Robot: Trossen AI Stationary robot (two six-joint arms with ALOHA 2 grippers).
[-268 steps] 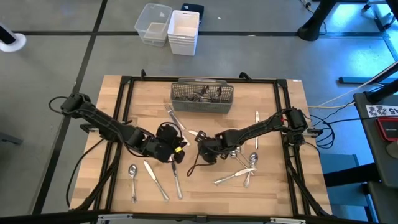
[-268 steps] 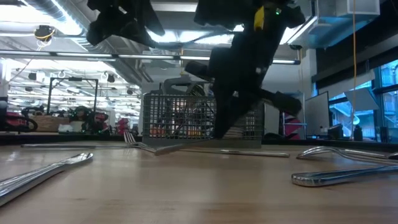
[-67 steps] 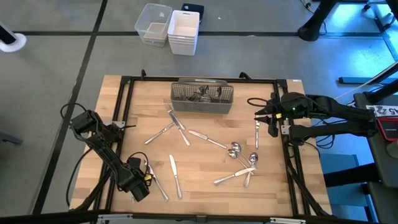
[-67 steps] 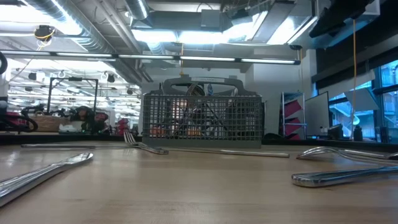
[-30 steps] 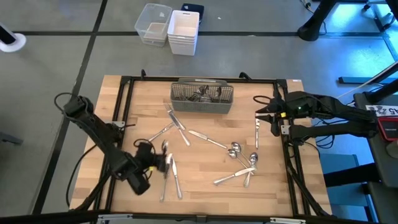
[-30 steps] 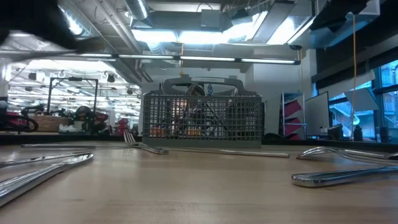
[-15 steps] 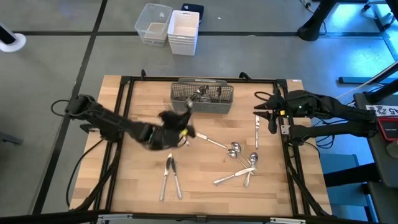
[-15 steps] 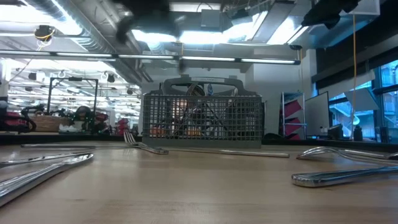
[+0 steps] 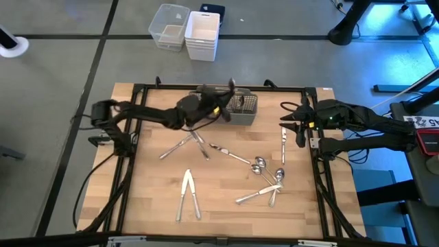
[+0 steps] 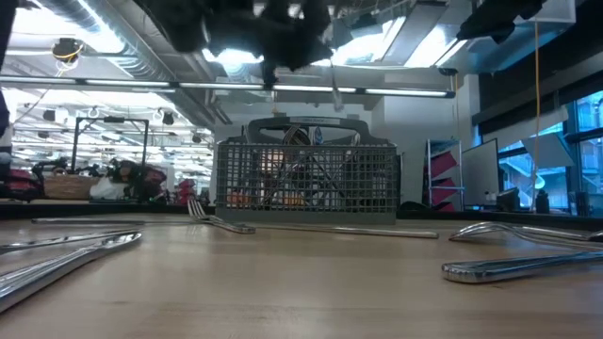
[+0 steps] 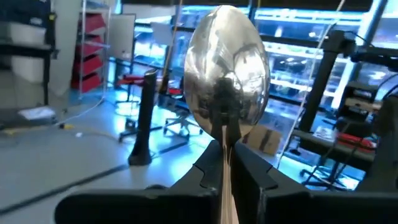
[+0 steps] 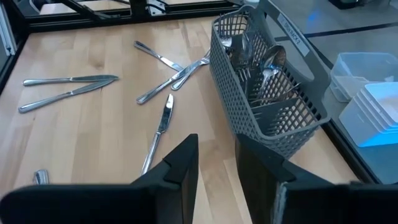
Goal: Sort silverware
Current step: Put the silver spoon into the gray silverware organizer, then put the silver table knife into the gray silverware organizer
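Note:
My left gripper (image 9: 221, 104) hovers over the grey mesh caddy (image 9: 244, 108) at the table's far edge, shut on a shiny spoon (image 11: 227, 62). The caddy (image 12: 267, 93) stands on its base and holds several pieces upright. Loose silverware lies flat on the wood: forks and a knife (image 9: 186, 141), a knife (image 9: 226, 152), spoons (image 9: 259, 163), a crossed pile (image 9: 264, 191), two pieces (image 9: 188, 195) and one knife (image 9: 282, 140). My right gripper (image 12: 214, 168) waits open at the table's right edge, with nothing between its fingers. My left gripper pinches the spoon's handle (image 11: 225, 168) between its two fingers, just behind the bowl. The fingers run about level, coming from the table's left, and lie along the handle. The bowl (image 11: 227, 62) sticks out past the fingertips, and the spoon is lifted clear above the caddy.
White plastic bins (image 9: 186, 31) stand on the floor beyond the far edge. A black frame (image 9: 137, 123) runs around the tabletop. Bare wood lies at the near left and between the scattered pieces.
My left gripper has swung from the near left of the table toward the far edge and up, carrying the spoon clear of the wood until it is over the caddy. Its wrist has rolled on the way. My right gripper has moved up and away from the middle of the table to its right edge, and has opened.

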